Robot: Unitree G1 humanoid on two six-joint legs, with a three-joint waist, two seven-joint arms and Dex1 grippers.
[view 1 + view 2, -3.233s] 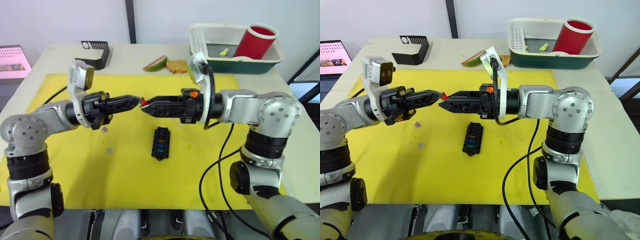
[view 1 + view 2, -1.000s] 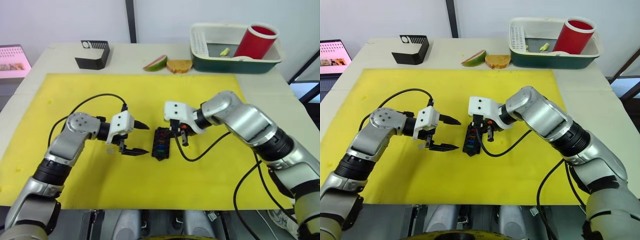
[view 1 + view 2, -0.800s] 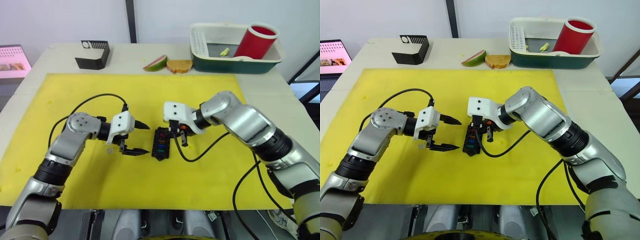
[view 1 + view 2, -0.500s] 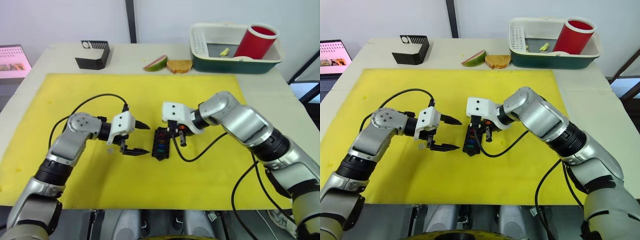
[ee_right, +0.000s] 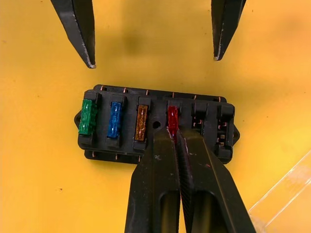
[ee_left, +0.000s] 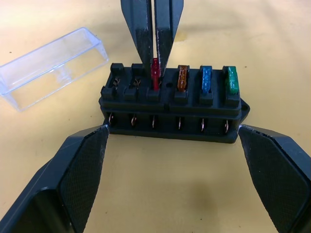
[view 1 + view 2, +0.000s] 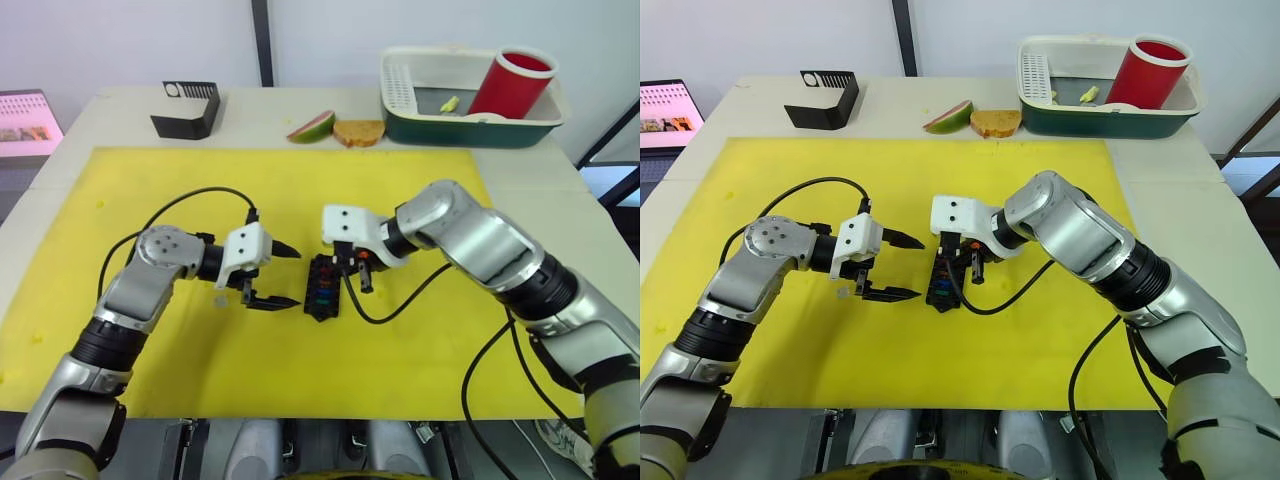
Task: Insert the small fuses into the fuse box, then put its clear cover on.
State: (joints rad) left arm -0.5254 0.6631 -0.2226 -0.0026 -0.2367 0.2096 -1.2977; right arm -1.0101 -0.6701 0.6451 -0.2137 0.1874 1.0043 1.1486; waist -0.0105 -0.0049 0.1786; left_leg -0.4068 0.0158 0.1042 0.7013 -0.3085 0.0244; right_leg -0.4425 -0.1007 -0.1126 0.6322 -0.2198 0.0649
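A: Step in hand? Fast.

B: Right gripper (image 5: 176, 138) is pinching the red fuse (image 5: 172, 117), fingers pressed together on it, seating it in the fuse box (image 5: 155, 127). Looks like it sits in the fourth slot of the row, next to the orange fuse (image 5: 141, 122), blue fuse (image 5: 114, 119) and green fuse (image 5: 87, 117).

A: Left one?

B: Left gripper (image 7: 276, 273) is spread wide and empty, hovering just beside the box, one finger off each end of it, not touching.

A: How to do it well?

B: My call: push straight down along the blade, no twist, until the red top sits level with its three neighbours. Then part the fingers only a little and lift straight off so the fuse isn't dragged out. The left could brace the box if it slides on the yellow mat (image 7: 420, 190).

A: Box axis?

B: Lies flat, slots up. Long axis runs across both grippers' reach, spanning the gap between the left fingertips. Two empty slots lie beyond the red fuse, on the far side from the green end.

A: Cover?

B: Clear cover (image 6: 52, 65) is on the mat just beside the box, apart from it, off the empty-slot end. Not yet on.
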